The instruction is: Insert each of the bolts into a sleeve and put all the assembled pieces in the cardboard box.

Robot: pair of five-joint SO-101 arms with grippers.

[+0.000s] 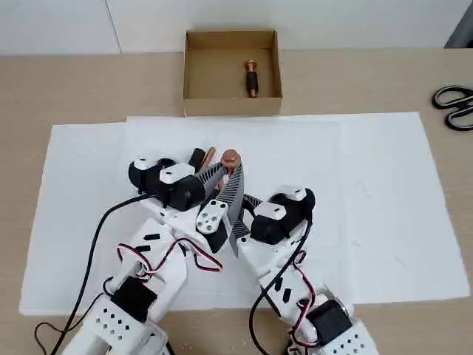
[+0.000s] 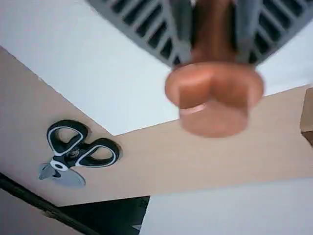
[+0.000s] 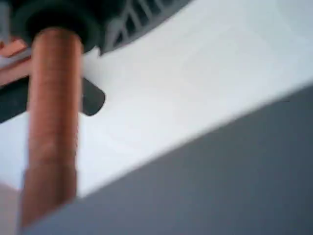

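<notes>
White paper lay on the table, where the left fingers were clenched on a bolt, which should probably meet a sleeve straight, not tilted.

Bolt head blurred in my left wrist view, shank hidden between fingers; cardboard box cut off at edge

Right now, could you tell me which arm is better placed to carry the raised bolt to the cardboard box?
Probably left: the left gripper clamps the bolt under its head in its wrist view, and the cardboard box lies open ahead.
</notes>
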